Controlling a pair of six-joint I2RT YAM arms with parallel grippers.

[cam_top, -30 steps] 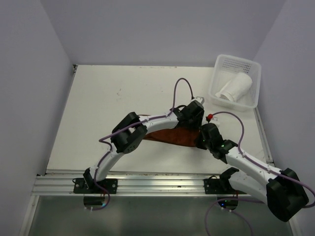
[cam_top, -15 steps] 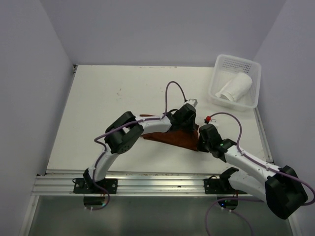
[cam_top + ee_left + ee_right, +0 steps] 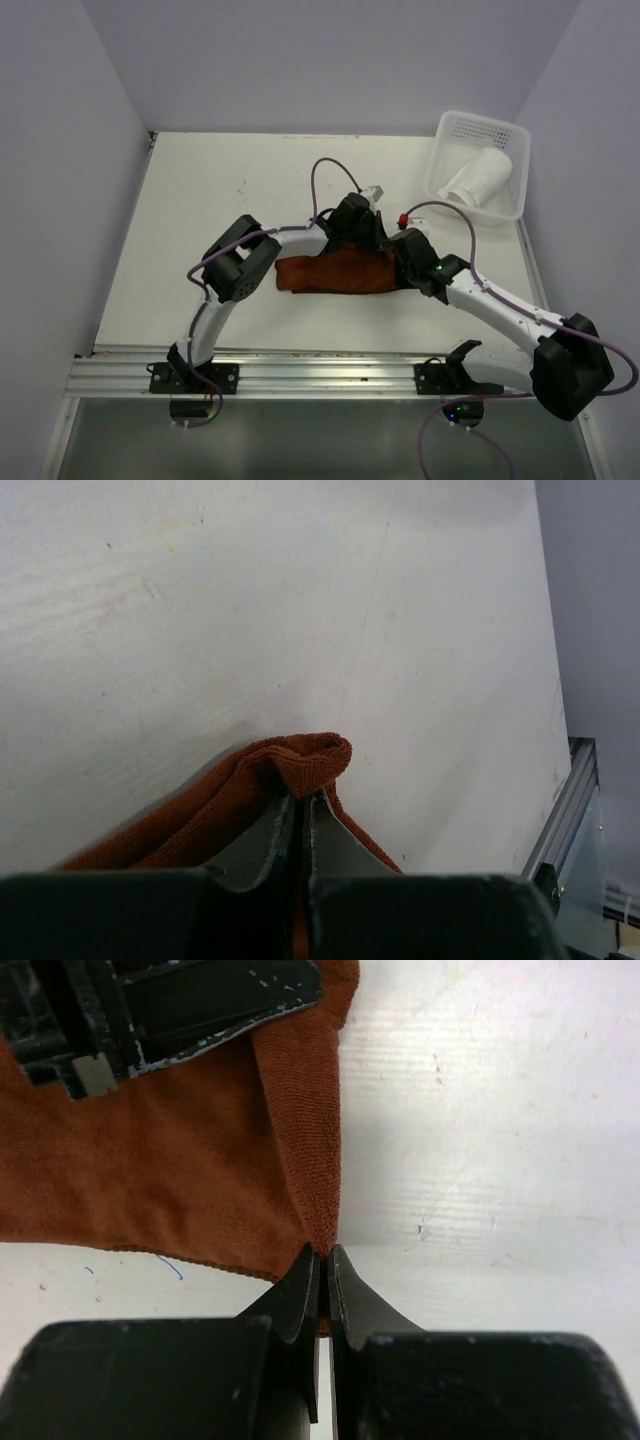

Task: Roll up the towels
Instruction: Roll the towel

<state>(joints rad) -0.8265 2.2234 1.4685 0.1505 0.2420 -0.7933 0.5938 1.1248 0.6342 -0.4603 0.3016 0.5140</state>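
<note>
The left gripper has its jaws pinched together on a raised fold of the rust-brown towel. The right gripper is likewise clamped tight on that towel's edge, just right of the left one. This one brown towel lies near the middle of the table. A second towel, the white towel, lies rolled in the single basket at the far right.

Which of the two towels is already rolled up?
The white towel, a roll lying in the basket. The brown towel lies unrolled on the table, pinched by the left gripper and right gripper.
</note>
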